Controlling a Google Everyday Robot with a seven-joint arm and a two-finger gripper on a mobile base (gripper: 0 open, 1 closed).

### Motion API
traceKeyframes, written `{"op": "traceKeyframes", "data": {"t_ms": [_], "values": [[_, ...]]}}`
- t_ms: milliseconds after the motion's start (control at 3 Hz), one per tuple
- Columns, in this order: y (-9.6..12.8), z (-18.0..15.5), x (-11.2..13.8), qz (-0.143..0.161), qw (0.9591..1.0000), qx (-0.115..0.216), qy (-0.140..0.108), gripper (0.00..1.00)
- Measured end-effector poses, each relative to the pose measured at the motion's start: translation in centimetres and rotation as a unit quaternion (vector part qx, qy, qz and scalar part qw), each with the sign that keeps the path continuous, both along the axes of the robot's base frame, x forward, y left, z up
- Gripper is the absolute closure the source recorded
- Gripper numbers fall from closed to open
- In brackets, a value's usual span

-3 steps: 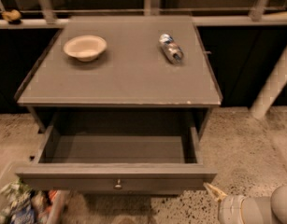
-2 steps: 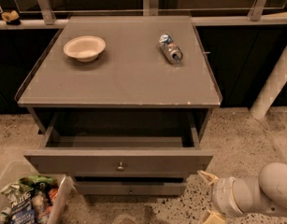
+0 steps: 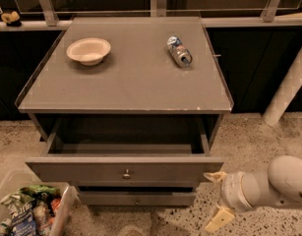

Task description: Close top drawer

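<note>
The top drawer point(image 3: 126, 170) of the grey cabinet stands partly pulled out, with a plain grey inside and a small round metal knob point(image 3: 126, 173) on its wide front panel. My gripper point(image 3: 214, 200) hangs at the lower right, just beside the drawer's right front corner. Its two yellowish fingers point(image 3: 218, 219) are spread apart with nothing between them. One fingertip sits close to the front panel's right end; contact is not clear. A narrower drawer front point(image 3: 136, 198) shows below.
On the cabinet top point(image 3: 126, 82) rest a white bowl point(image 3: 88, 50) at the left and a lying can point(image 3: 179, 51) at the right. A clear bin of snack packets point(image 3: 30, 211) stands on the floor at lower left. A white pole point(image 3: 287, 85) leans at right.
The drawer has slid inward and shows less of its inside than a second ago. My gripper and arm have come up and left toward the drawer's right front corner.
</note>
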State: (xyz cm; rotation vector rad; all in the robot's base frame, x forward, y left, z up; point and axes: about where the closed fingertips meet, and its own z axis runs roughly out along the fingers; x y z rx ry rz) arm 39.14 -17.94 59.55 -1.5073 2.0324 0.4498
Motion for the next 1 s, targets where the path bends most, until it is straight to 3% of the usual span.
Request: {"op": "traceKeyframes", "data": {"t_ms": [333,667,1000], "values": [[0.1,0.8,1.5,0.004,0.9999,-0.004,-0.010,0.00],[0.9,3.2,5.5,0.011,0.9993,-0.012,-0.033,0.00],[0.9,3.2,5.4,0.011,0.9993,-0.012,-0.033,0.00]]}}
